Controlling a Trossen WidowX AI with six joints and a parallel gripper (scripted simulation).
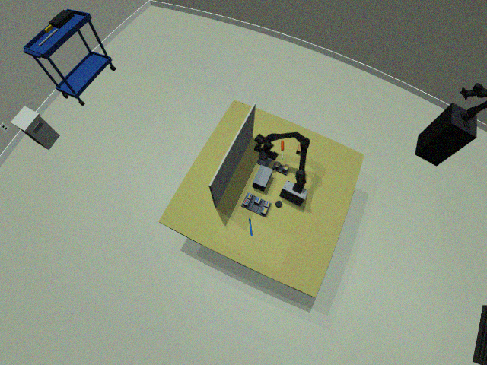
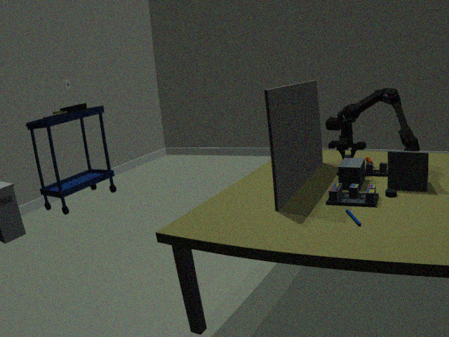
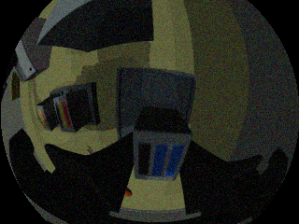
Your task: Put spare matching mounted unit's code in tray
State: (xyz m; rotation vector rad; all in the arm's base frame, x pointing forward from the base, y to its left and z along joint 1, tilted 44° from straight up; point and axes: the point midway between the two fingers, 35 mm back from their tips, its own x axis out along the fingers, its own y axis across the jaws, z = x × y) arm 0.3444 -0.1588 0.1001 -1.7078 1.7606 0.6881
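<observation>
My gripper (image 1: 264,154) (image 2: 347,154) (image 3: 157,136) is shut on a small grey unit (image 3: 160,133) with one black and two blue stripes. In the wrist view this unit overlaps the near part of the shallow dark tray (image 3: 156,71) (image 1: 268,162); its exact height above it is hard to tell. The tray's visible inside is bare. A dark rack (image 1: 256,204) (image 2: 351,203) holds several striped spare units. A smaller rack (image 1: 281,172) holds two units, seen also in the wrist view with coloured stripes. Which unit is the mounted one, and its code, I cannot tell.
A tall grey panel (image 1: 233,155) (image 2: 295,144) stands close beside the tray. A grey box (image 1: 262,178) (image 2: 351,170) stands between the tray and the spares rack. An orange-handled screwdriver (image 1: 282,145), a black puck (image 1: 278,204) (image 2: 391,192) and a blue pen (image 1: 250,227) (image 2: 353,217) lie about.
</observation>
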